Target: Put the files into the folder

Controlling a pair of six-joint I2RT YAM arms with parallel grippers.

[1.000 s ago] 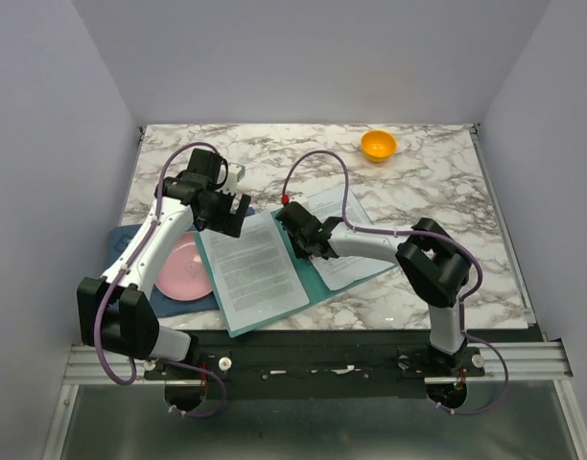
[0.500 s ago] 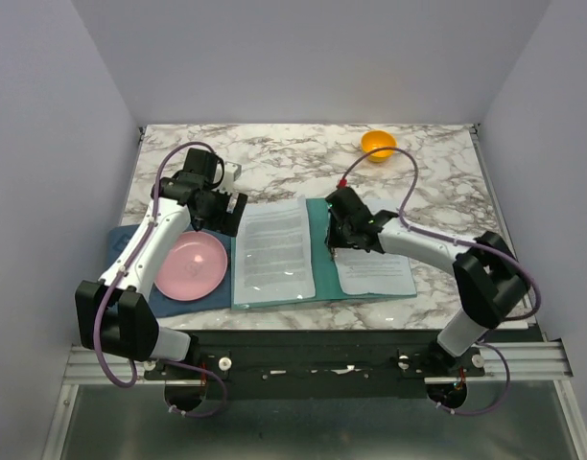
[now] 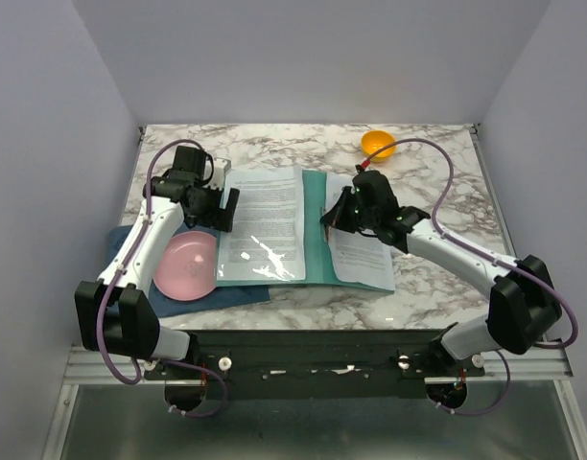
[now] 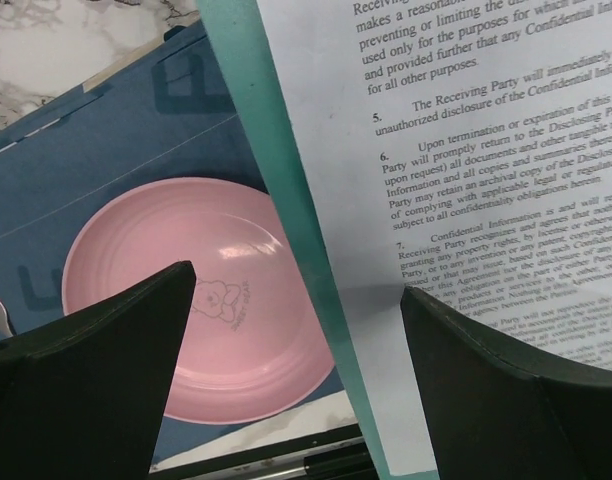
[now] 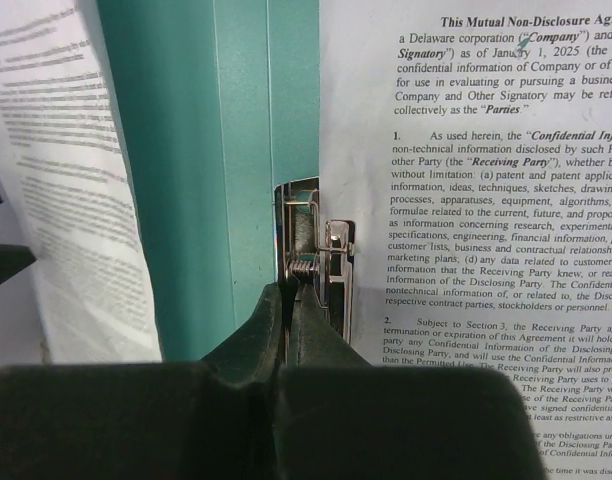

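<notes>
The teal folder (image 3: 315, 230) hangs open above the marble table, its spine running front to back. One of the files (image 3: 265, 220) lies on its left leaf and another (image 3: 363, 257) on its right leaf. My right gripper (image 3: 334, 218) is at the spine, and in the right wrist view it (image 5: 294, 285) is shut on the metal clip (image 5: 321, 240), between teal folder (image 5: 186, 150) and printed sheet (image 5: 466, 150). My left gripper (image 3: 222, 206) hovers open over the folder's left edge. In the left wrist view it (image 4: 296, 290) straddles the teal edge (image 4: 276, 180) and sheet (image 4: 466, 150), holding nothing.
A pink plate (image 3: 188, 266) sits on a dark blue placemat (image 3: 169, 299) at the front left, partly under the folder's left edge; the left wrist view shows both plate (image 4: 186, 300) and placemat (image 4: 106, 150). An orange bowl (image 3: 378, 145) stands at the back, just behind the right arm.
The open folder with its sheets has risen off the table and turned square to it, along with my right gripper. My left gripper shifted slightly back and stays open.
</notes>
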